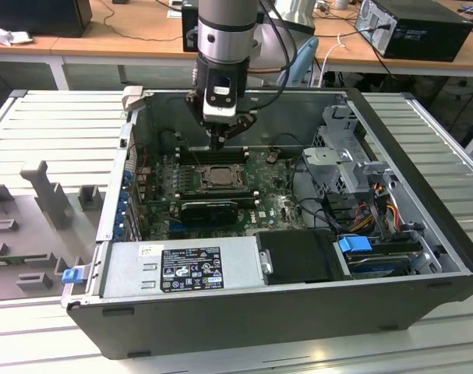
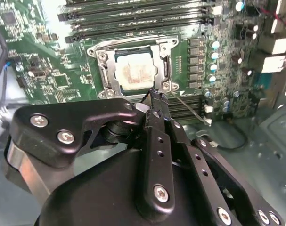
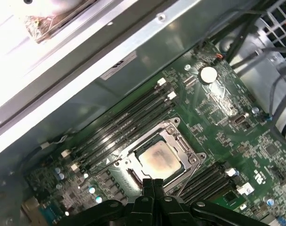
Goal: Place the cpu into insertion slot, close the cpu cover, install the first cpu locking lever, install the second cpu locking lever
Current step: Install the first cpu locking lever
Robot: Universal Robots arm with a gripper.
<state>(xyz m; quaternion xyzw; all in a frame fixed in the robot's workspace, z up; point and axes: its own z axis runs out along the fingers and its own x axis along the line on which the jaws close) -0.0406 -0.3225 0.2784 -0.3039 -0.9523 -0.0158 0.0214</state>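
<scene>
- Arm (image 1: 225, 27): round grey tube, silver ring, then a black wrist block; black cables are seen alongside it.
- A white plate is fitted on the wrist block's face.
- Gripper (image 2: 154, 101): matte black linkage bars, joined by silver screws; small holes are seen along the finger bars.

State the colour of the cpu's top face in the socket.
Pale silver-grey with a brownish smudge in the middle; the cpu shows best in the second wrist view.
</scene>
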